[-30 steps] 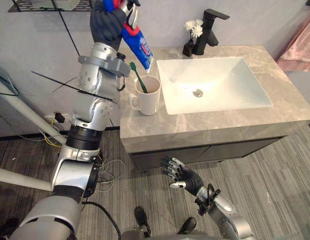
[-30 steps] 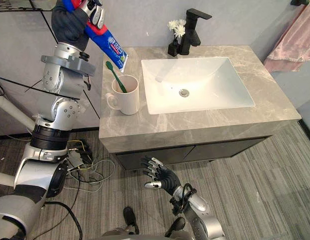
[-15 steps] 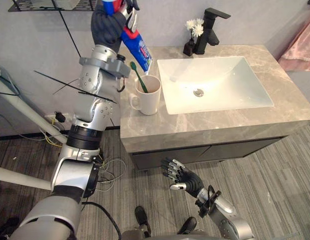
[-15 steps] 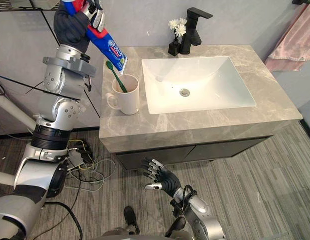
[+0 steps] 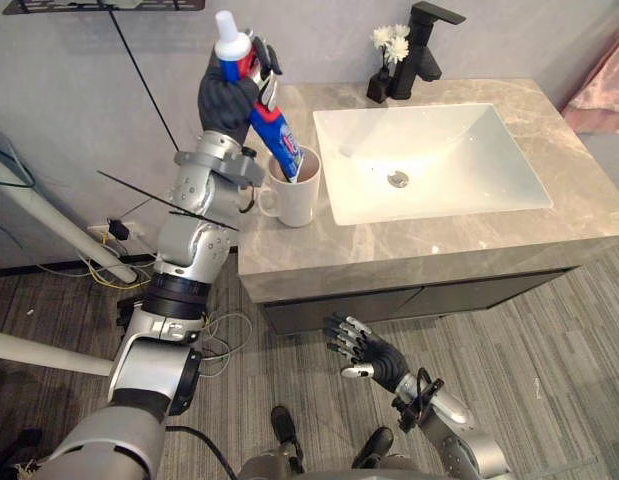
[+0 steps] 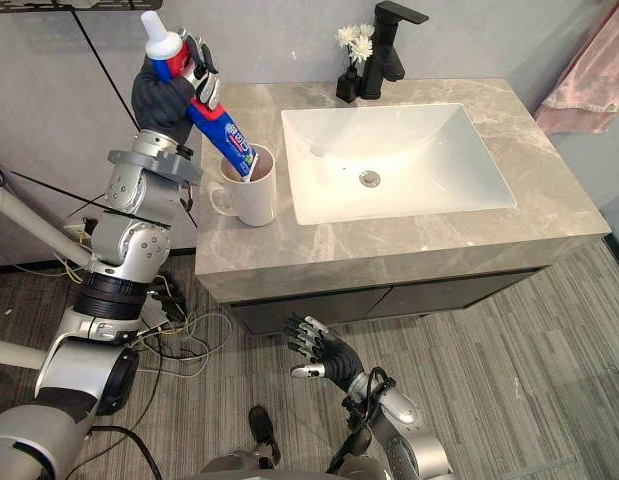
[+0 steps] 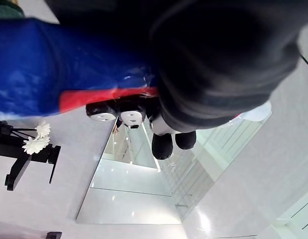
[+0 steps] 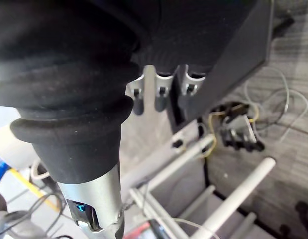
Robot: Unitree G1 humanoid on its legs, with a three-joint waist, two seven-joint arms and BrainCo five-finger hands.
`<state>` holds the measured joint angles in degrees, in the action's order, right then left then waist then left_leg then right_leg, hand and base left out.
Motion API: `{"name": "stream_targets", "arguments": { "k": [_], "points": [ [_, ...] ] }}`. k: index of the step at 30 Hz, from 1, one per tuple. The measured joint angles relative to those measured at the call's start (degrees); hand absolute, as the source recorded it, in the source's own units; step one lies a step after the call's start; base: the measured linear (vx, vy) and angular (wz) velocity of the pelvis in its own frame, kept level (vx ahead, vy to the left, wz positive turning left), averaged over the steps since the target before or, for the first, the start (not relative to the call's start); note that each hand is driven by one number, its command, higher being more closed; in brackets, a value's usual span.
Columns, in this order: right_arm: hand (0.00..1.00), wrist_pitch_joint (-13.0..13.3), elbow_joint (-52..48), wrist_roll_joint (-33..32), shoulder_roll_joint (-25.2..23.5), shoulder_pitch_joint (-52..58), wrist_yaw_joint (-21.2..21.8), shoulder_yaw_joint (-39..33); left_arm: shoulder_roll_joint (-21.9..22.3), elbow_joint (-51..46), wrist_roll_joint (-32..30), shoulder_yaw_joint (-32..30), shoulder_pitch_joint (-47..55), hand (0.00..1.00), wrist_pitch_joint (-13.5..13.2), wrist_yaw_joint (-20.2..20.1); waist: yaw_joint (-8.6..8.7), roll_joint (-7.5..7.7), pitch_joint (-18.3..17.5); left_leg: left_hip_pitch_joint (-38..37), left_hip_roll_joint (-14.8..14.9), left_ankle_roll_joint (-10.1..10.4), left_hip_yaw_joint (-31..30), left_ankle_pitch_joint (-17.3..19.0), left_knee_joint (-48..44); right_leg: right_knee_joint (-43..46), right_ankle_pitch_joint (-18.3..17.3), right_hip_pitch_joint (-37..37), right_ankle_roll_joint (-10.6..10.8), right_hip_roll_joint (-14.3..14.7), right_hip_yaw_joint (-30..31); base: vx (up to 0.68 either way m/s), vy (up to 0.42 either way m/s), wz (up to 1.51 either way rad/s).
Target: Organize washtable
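Observation:
My left hand [image 5: 229, 92] is shut on a blue, red and white toothpaste tube [image 5: 272, 130], cap end up. The tube's lower end is inside the white mug [image 5: 294, 195] at the left end of the grey marble washtable [image 5: 439, 235]. In the left wrist view the blue tube [image 7: 54, 69] lies against the dark hand cover. The toothbrush seen before in the mug is hidden behind the tube. My right hand [image 5: 367, 352] hangs open low in front of the cabinet, above the floor.
A white rectangular sink [image 5: 424, 160] fills the middle of the washtable. A black faucet [image 5: 427, 40] and a small black vase with white flowers [image 5: 385, 62] stand at the back. A pink towel [image 5: 601, 92] hangs at the right. A black wire shelf [image 5: 99, 6] is on the wall above left.
My left hand has come down with the toothpaste tube, and the tube's lower end has gone into the mug. The right hand has stayed where it was.

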<state>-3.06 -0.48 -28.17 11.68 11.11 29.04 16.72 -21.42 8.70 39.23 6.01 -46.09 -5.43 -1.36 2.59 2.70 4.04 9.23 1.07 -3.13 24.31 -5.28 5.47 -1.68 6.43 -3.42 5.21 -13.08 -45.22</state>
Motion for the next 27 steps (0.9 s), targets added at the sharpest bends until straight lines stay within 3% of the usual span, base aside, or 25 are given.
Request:
{"name": "stream_targets", "arguments": {
  "k": [10, 11, 27],
  "points": [
    [0.00, -0.07, -0.92, -0.03, 0.05, -0.40, 0.00, 0.00, 1.01, -0.30, -1.60, 0.17, 1.74, 1.00, 0.24, -1.13, 0.08, -0.02, 1.24, -0.01, -0.01, -0.01, 0.02, 0.01, 0.01, 0.00, 0.00, 0.00, 0.00, -0.02, -0.05, 0.00, 0.000, 0.00],
    [0.00, -0.07, -0.92, -0.03, 0.06, -0.47, 0.00, -0.01, 1.02, -0.30, -1.65, 0.19, 2.45, 0.00, 0.29, -1.13, 0.11, -0.01, 1.25, -0.01, 0.00, -0.01, 0.02, 0.01, -0.01, 0.00, 0.00, 0.00, 0.00, -0.02, -0.08, 0.00, 0.000, 0.00],
    [0.00, -0.05, -0.95, -0.04, 0.06, -0.60, 0.04, -0.03, 0.94, -2.72, -6.41, 1.37, 2.60, 0.00, 0.67, -2.44, -0.01, -0.14, 1.44, -0.12, -0.03, 0.00, 0.20, 0.07, -0.03, -0.01, -0.01, 0.00, 0.00, -0.07, -0.11, 0.00, 0.000, 0.00]
  ]
}}
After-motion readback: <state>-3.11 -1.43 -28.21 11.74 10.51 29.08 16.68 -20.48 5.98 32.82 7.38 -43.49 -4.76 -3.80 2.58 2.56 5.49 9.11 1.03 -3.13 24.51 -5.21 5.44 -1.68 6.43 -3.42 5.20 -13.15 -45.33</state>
